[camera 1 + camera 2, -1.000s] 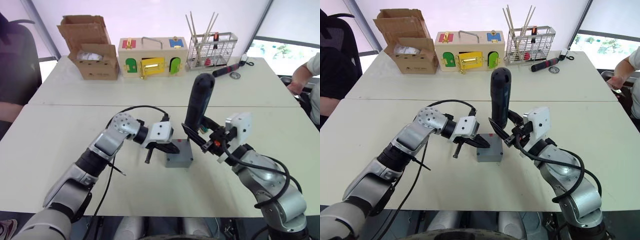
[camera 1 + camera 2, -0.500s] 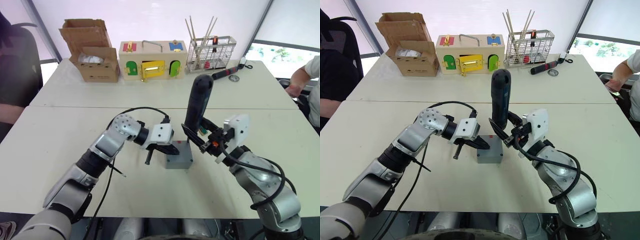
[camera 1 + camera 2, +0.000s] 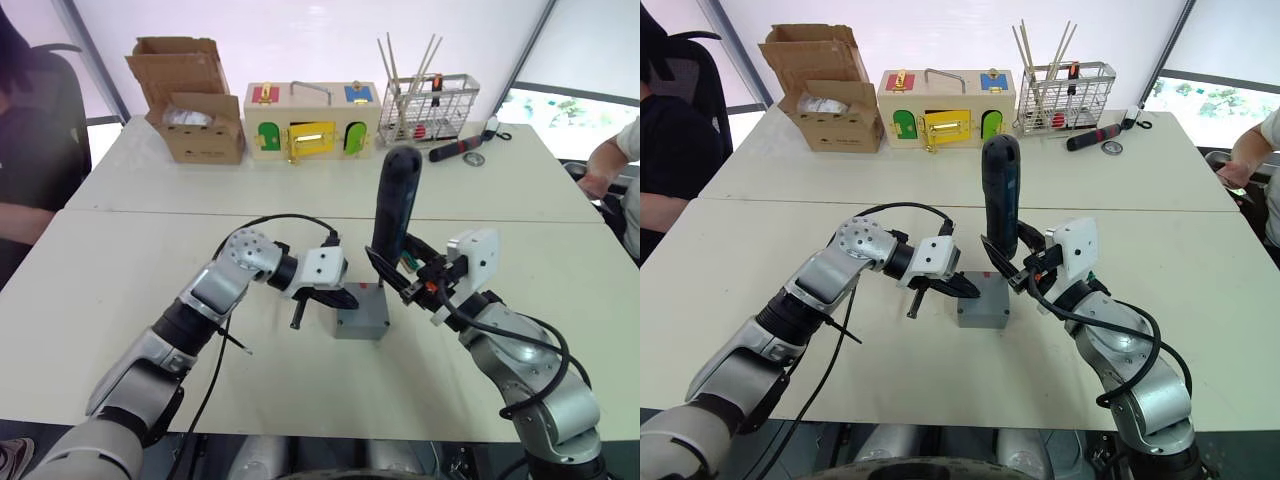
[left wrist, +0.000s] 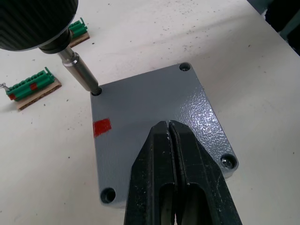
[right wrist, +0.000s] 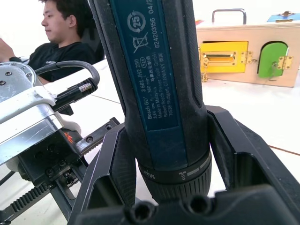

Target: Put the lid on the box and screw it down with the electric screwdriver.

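Two green connector strips [image 4: 33,88] lie beside the box [image 3: 982,302]; the lid [image 4: 154,122] hides its inside. Right gripper [image 3: 1005,268] clamps the upright screwdriver [image 3: 1001,195], bit in a corner hole; left gripper [image 4: 171,136], pinched empty, rests on the lid.

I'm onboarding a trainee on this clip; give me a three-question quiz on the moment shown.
1. True or false: the lid sits on the box.
2. The electric screwdriver bit stands in: A) a corner screw hole B) the lid's centre C) the table.
3. Fill in: the left gripper fingers are ____ over the lid.

Key: 1 true. 2 A; the right gripper grips the tool. 3 shut.
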Motion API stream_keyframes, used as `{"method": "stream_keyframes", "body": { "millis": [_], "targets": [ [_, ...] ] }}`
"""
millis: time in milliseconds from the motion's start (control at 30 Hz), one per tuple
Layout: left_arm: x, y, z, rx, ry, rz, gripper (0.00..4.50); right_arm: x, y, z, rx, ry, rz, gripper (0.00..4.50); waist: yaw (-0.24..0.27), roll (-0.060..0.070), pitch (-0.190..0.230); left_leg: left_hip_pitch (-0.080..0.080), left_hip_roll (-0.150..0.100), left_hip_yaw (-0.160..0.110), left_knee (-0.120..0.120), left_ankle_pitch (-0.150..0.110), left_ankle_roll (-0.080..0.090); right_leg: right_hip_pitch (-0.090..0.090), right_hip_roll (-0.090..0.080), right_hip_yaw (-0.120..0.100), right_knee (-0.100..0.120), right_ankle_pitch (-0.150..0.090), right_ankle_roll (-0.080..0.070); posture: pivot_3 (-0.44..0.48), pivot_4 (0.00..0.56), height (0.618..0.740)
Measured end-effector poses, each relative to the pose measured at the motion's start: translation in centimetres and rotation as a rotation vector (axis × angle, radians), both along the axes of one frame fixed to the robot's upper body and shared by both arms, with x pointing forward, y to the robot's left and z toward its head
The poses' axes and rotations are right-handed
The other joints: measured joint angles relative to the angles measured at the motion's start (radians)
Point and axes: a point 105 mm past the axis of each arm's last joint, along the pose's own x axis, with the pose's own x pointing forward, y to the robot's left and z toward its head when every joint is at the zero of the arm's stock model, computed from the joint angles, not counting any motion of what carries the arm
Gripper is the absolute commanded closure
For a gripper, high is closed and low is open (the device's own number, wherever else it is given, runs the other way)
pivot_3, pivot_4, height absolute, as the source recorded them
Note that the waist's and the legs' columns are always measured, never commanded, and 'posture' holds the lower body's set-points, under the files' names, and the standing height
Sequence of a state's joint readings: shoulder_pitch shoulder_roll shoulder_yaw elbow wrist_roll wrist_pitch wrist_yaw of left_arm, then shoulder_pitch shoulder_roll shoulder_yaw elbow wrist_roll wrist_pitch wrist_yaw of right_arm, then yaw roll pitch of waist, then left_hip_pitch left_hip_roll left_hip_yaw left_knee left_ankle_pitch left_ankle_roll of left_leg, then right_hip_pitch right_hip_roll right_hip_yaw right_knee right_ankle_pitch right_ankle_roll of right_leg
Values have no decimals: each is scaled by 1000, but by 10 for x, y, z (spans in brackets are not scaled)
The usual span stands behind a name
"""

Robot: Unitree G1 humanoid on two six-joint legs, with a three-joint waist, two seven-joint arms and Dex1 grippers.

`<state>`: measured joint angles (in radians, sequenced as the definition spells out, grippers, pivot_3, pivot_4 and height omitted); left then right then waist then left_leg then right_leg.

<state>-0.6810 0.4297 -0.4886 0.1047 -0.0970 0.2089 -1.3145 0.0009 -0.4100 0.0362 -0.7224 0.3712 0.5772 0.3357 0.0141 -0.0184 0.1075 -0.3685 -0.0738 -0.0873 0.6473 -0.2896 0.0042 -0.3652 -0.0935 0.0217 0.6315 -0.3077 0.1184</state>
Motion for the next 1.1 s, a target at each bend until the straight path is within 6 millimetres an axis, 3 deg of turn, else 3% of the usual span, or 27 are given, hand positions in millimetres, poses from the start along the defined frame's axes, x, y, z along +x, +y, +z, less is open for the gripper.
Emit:
{"method": "stream_keyframes", "body": {
  "millis": [367, 667, 867, 967, 1100],
  "targets": [
    [0, -2, 0, -8, 3, -2, 4500, 0, -3, 3, 13, -6, -4, 2595, 1, 1, 1, -3, -1, 0, 0, 0, 1, -2, -2, -1, -1, 0, 0, 0, 150, 740],
    [9, -2, 11, -86, 22, 46, 4500, -3, -9, 37, -12, 27, 112, 2595, -2, 12, 26, -17, -2, 0, 1, 0, 0, -12, -3, -1, 1, 1, 0, 0, 150, 740],
    [22, 9, 32, -181, 140, 150, 4500, -7, -12, 110, 38, -86, 210, 2595, -4, 11, 44, -39, -2, 0, 4, 8, -13, -40, -2, -2, 16, 1, 1, 0, 150, 740],
    [30, 19, 64, -279, 153, 194, 4500, -6, -18, 123, 67, -49, 237, 2595, -4, 8, 51, -40, -2, 0, 5, 9, -14, -42, -2, -2, 17, 1, 1, 0, 150, 740],
    [26, 22, 90, -361, 147, 175, 4500, 2, -32, 126, 115, 17, 210, 2595, -2, 8, 51, -40, -3, 1, 8, 9, -13, -40, -3, -2, 17, 1, 1, 0, 150, 740]
  ]
}}
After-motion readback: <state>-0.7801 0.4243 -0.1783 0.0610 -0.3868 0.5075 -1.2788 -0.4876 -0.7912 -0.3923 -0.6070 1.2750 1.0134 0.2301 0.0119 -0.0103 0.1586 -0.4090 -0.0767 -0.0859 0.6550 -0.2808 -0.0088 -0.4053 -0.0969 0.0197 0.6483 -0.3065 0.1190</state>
